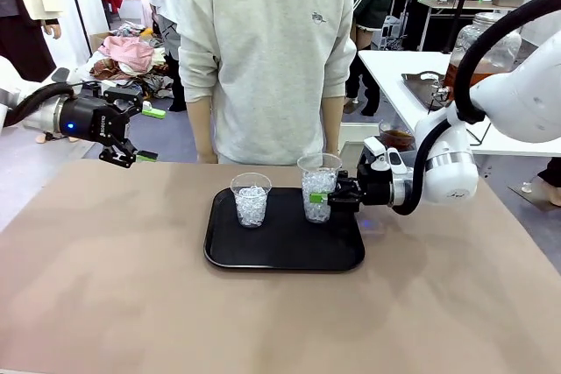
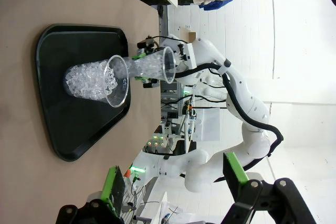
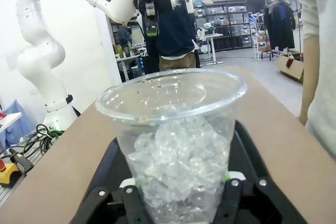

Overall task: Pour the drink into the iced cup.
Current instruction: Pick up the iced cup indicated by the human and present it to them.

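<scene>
Being lifted off the black tray [image 1: 289, 251], the right-hand iced cup [image 1: 316, 172] is clamped low by the right claw [image 1: 323, 199], its thin wall likely crushable and slippery, while the left claw [image 1: 149, 135] hangs with jaws apart.

Desk [image 1: 105, 286]: tan covering, matt, smooth, paper-like.
Tray [image 1: 285, 256]: black plastic, smooth, slight sheen at rim.
Left cup [image 1: 252, 200], right cup [image 1: 318, 183]: thin clear plastic, glossy.
Ice [image 3: 178, 166] inside: glassy, rough-edged chunks.
Left gripper [image 1: 149, 135], right gripper [image 1: 337, 197]: black matt housing, green rubber-like pads.
Arm shell [image 1: 526, 94]: white plastic, smooth, glossy.
Person's sweatshirt [image 1: 267, 50]: pale grey cloth, soft, matt.
</scene>
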`<move>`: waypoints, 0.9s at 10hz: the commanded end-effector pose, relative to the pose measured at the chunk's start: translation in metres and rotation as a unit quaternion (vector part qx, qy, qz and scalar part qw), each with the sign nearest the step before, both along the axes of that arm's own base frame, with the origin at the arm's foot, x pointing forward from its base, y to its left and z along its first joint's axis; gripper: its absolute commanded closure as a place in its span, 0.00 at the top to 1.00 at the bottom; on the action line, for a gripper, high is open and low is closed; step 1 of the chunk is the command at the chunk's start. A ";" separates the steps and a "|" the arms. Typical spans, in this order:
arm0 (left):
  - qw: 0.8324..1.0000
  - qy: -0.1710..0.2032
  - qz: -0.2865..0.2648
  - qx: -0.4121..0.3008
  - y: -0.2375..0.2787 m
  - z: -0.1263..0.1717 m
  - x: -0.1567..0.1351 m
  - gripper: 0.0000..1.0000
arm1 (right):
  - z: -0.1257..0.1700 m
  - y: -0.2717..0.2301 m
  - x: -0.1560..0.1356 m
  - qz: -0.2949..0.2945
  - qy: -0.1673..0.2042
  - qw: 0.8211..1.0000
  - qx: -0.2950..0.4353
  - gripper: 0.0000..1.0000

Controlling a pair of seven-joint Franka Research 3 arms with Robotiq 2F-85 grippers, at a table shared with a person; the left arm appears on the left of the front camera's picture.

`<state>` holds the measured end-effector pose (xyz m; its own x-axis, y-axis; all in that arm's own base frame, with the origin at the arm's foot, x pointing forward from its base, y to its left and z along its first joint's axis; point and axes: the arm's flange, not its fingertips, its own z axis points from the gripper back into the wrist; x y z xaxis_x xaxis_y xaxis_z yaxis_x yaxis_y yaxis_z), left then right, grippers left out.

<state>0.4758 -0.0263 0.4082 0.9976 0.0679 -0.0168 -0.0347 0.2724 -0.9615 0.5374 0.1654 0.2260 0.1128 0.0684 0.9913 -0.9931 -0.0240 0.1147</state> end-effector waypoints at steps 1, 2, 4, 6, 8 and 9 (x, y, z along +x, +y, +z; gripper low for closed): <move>1.000 0.000 0.000 -0.001 0.000 0.001 -0.001 1.00 | 0.038 -0.003 0.012 0.017 -0.028 0.999 0.007 0.53; 1.000 0.000 0.000 -0.001 0.000 0.001 -0.001 1.00 | 0.058 -0.002 0.020 0.023 -0.044 0.999 0.015 0.53; 1.000 0.000 0.000 -0.001 0.000 0.001 -0.001 1.00 | 0.089 0.005 0.036 0.031 -0.062 0.997 0.029 0.53; 1.000 0.000 0.000 -0.001 0.000 0.001 -0.001 1.00 | 0.111 0.010 0.052 0.034 -0.064 0.996 0.044 0.53; 1.000 0.000 0.000 -0.001 0.000 0.001 -0.001 1.00 | 0.114 0.010 0.054 0.037 -0.061 0.996 0.045 0.53; 1.000 0.000 0.000 -0.001 0.000 0.001 -0.001 1.00 | 0.111 0.008 0.047 0.030 -0.079 0.996 0.032 0.53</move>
